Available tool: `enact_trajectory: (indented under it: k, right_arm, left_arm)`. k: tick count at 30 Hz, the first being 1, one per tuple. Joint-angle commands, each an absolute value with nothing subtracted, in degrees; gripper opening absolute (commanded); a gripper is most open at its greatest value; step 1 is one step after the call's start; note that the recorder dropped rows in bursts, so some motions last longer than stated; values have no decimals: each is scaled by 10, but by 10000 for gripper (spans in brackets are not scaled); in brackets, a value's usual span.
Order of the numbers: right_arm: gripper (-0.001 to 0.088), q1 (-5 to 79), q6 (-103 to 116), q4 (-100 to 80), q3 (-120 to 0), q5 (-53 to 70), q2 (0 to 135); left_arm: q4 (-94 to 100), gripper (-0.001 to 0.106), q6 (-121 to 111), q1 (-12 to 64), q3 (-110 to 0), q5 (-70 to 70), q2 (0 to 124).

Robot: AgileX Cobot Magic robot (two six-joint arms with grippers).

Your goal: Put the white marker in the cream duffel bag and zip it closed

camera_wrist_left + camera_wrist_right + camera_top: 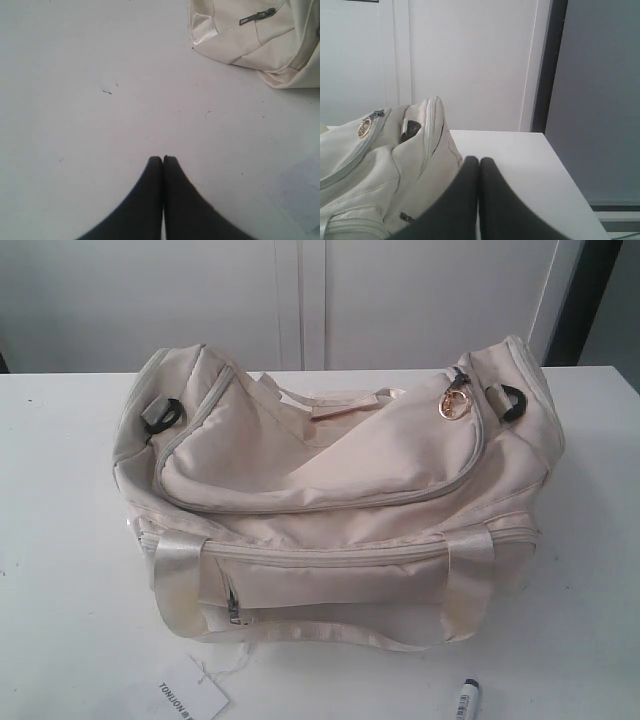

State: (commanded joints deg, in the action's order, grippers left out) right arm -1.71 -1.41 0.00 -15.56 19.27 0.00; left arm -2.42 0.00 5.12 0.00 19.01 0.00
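**A:** Anything inside the cream duffel bag [340, 490]?

**B:** Can't tell. Its top zipper looks run shut, with the gold pull [455, 406] at the right end. The white marker [467, 698] lies outside the bag, at the tabletop [60, 540] edge in front of it. A paper tag [190, 700] lies along the same edge. Only the exterior view shows the marker.

**A:** Grippers?

**B:** Wrist views only. The left gripper [162, 159] is over bare tabletop, jaws pressed together. The right gripper [479, 160] is beside the bag's end, jaws likewise together. Both are empty.

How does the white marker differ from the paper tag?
The white marker is a slim barrel with a black cap; the paper tag is a flat sheet. The marker lies before the cream duffel bag's right end, the tag before its left. Both are white with black print.
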Motion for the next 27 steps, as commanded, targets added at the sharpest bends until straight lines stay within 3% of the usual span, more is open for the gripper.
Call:
enact_trajectory:
  k: [9,20,27]
  right_arm:
    - [0,-17,-14,0,-156,176,0]
    - [0,-17,-14,0,-156,19,0]
    - [0,-17,-14,0,-156,-11,0]
  left_arm:
    - [-24,0,0,51,0,190,0]
    - [-24,0,0,51,0,190,0]
    - [-24,0,0,51,0,190,0]
